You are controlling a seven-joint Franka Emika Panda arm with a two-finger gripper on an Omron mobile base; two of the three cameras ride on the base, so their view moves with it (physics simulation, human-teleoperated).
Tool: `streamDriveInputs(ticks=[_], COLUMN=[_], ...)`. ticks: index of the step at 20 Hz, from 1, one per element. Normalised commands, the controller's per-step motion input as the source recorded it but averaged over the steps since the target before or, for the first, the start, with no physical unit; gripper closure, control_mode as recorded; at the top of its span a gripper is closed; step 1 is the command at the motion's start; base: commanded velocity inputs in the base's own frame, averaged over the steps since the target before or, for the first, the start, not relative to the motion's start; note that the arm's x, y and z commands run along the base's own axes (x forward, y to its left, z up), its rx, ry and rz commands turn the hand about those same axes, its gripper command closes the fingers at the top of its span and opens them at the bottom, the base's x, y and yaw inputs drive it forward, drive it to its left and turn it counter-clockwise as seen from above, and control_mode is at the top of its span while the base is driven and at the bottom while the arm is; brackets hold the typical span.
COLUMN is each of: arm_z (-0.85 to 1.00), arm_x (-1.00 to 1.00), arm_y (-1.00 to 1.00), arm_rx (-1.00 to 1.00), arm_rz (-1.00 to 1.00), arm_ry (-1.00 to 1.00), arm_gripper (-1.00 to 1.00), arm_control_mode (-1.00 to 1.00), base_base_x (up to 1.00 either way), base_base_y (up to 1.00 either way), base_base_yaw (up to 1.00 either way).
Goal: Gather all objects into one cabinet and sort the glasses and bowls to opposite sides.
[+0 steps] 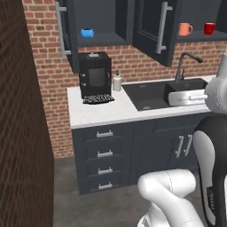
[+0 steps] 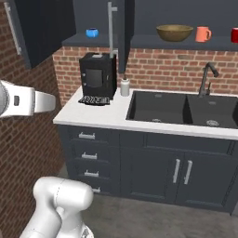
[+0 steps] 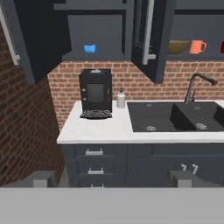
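Right base view is looking across a kitchen counter (image 2: 107, 118) toward two open wall cabinets (image 2: 153, 42) against a brick wall. A small glossy blue bowl (image 2: 92, 33) is sitting alone on the shelf of the left-hand cabinet, above a black coffee machine (image 2: 97, 74). In the right-hand cabinet, a wide wooden bowl (image 2: 174, 32) is resting on the shelf, with an orange mug (image 2: 202, 34) just beside it and a red mug (image 2: 235, 35) farther along at the picture's edge.

Hand view is facing the same wall from well back, with the gripper (image 3: 113, 178) showing two grey fingertips standing wide apart and holding nothing.

Judging from how things lie, the blue bowl is the piece waiting to join the others. It is likely light but hard, smooth and slippery, and it could chip if dropped. Pinching its rim, one finger inside and one outside, looks like the safest hold, since the rounded body offers little to grip. The mugs, if they need shifting, are probably best taken across the wall or by the handle. The wooden bowl looks sturdier and less slick, but it is too wide to span, so its rim is the place.
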Motion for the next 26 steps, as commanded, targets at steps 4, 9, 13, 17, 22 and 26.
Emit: streamDriveInputs(ticks=[4, 9, 13, 17, 22, 26], arm_z=[0.00, 0.00, 0.00, 0.00, 0.00, 0.00], arm_x=[0.00, 0.00, 0.00, 0.00, 0.00, 0.00], arm_y=[0.00, 0.00, 0.00, 0.00, 0.00, 0.00], arm_rx=[0.00, 0.00, 0.00, 0.00, 0.00, 0.00], arm_rz=[0.00, 0.00, 0.00, 0.00, 0.00, 0.00], arm_ry=[0.00, 0.00, 0.00, 0.00, 0.00, 0.00], arm_gripper=[-1.00, -1.00, -1.00, -1.00, -1.00, -1.00], arm_control_mode=[1.00, 1.00, 1.00, 1.00, 1.00, 1.00], base_base_x=[0.59, 0.43, 0.53, 0.73, 0.59, 0.56], base_base_y=[0.10, 0.49, 0.19, 0.00, 0.10, 0.17], base_base_yaw=[0.00, 0.01, 0.00, 0.00, 0.01, 0.00])
